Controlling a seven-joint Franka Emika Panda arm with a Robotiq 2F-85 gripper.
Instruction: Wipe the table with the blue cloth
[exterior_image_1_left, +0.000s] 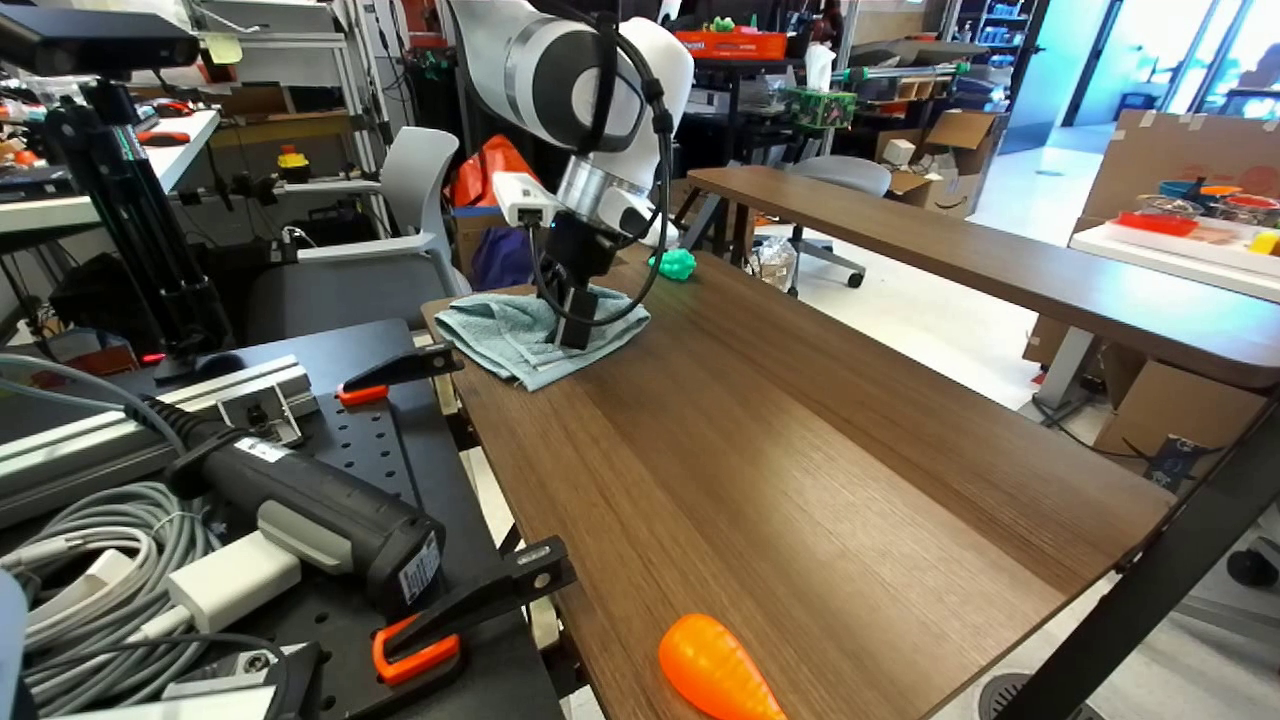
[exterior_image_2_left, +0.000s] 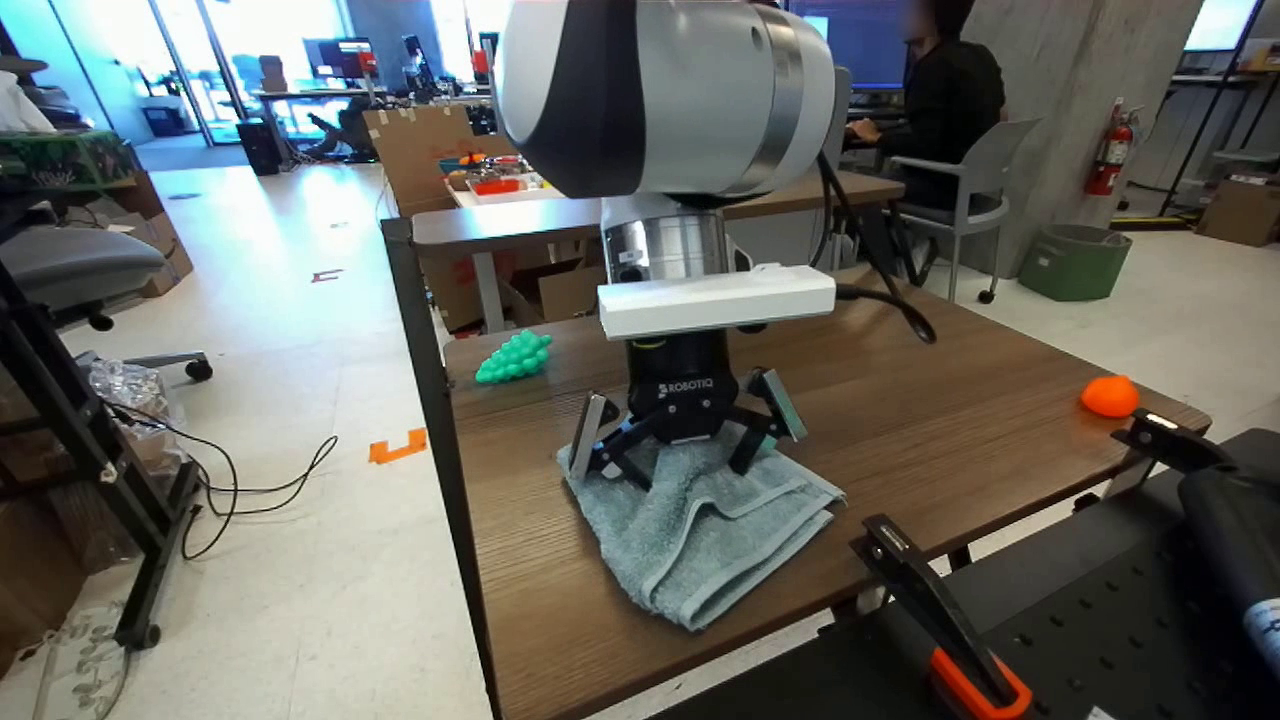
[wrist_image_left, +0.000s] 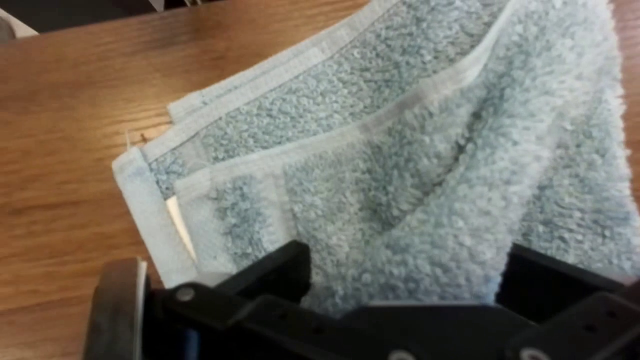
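— Blue-grey cloth (exterior_image_2_left: 700, 540), one, terry, folded in rumpled layers. Location?

— On the dark brown surface (exterior_image_1_left: 800, 450), toward one end, beneath the claw (exterior_image_2_left: 688, 456).

— State of the claw?

— Fingers (exterior_image_2_left: 588, 435) spread wide, nothing gripped. Tips low at the cloth; whether both touch it, the views do not settle.

— Stage, by judgement: grasp pending, wiping still to do. Risks to list?

— Item one: shallow pinch. Loose folds lie between the fingers, so closing could catch only the top layer; the rest would then trail or slip free during a stroke. Item two: excess descent. Tips could jam against the surface through the fabric.

— Nearby articles?

— Green bumpy object (exterior_image_2_left: 513, 357), one, at the same end as the cloth. Orange object (exterior_image_1_left: 715, 665), one, at the opposite end. A long stroke not steered around either could push it over the edge.

— Fixtures?

— Clamp (exterior_image_1_left: 405, 367), black and orange, near the cloth. A trailing corner could snag there if the wipe runs too close to that side.
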